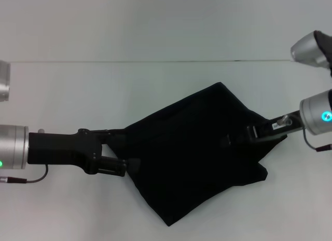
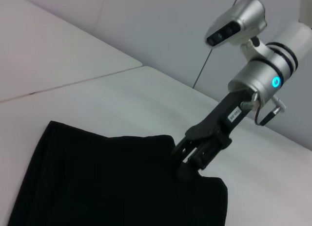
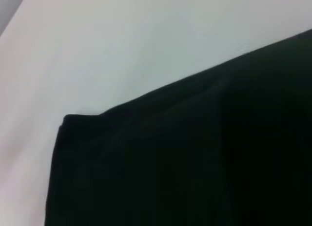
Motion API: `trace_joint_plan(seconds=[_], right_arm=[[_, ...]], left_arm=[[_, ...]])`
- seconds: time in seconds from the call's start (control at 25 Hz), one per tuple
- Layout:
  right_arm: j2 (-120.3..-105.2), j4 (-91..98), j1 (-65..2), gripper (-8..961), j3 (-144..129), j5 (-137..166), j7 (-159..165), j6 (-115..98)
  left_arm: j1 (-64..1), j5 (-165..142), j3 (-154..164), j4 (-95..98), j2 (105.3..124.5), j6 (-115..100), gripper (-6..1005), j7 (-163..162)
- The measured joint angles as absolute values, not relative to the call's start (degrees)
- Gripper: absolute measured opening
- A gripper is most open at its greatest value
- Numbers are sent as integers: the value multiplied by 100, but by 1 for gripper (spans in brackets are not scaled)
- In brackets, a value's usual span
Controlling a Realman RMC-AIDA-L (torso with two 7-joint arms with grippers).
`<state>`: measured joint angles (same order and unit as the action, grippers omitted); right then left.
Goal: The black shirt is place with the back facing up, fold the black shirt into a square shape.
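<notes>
Black shirt [image 1: 202, 152] is bunched on the white table [image 1: 78, 95], lying between both grippers. Left gripper [image 1: 124, 150] is open over the near edge, right gripper [image 1: 244, 136] is partly open at the opposite edge.

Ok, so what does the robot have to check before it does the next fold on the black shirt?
1. Left gripper at the black shirt: ok, its fingers reach the shirt's left edge.
2. Right gripper at the shirt: ok, it sits on the right edge.
3. Each grip firm on the cloth: not ok, neither gripper is closed.
4. Shirt flat: not ok, it lies bunched and skewed, corners at odd angles.
5. Square shape reached: not ok, the outline is uneven.
6. All of the shirt on the table: ok, white surface shows around it.
</notes>
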<state>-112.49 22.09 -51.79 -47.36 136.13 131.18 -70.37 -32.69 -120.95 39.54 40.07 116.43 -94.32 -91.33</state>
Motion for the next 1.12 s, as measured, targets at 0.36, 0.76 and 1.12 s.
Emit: trace_joint_plan(seconds=[0.36, 0.76, 1.12], right_arm=[[-11388, 2199, -5153, 675, -4821, 13615, 13078, -6767], [-11488, 2197, -5194, 676, -4957, 13615, 13065, -6633], [-11499, 2267, -5173, 393, -4957, 13592, 13066, -6650]], left_arm=[[-3291, -12090, 3931, 4002, 11639, -9409, 943, -9165], [-3295, -12084, 3931, 3981, 11652, -9333, 940, -9192], [-3313, -12098, 3931, 3981, 11654, -9324, 937, -9205]])
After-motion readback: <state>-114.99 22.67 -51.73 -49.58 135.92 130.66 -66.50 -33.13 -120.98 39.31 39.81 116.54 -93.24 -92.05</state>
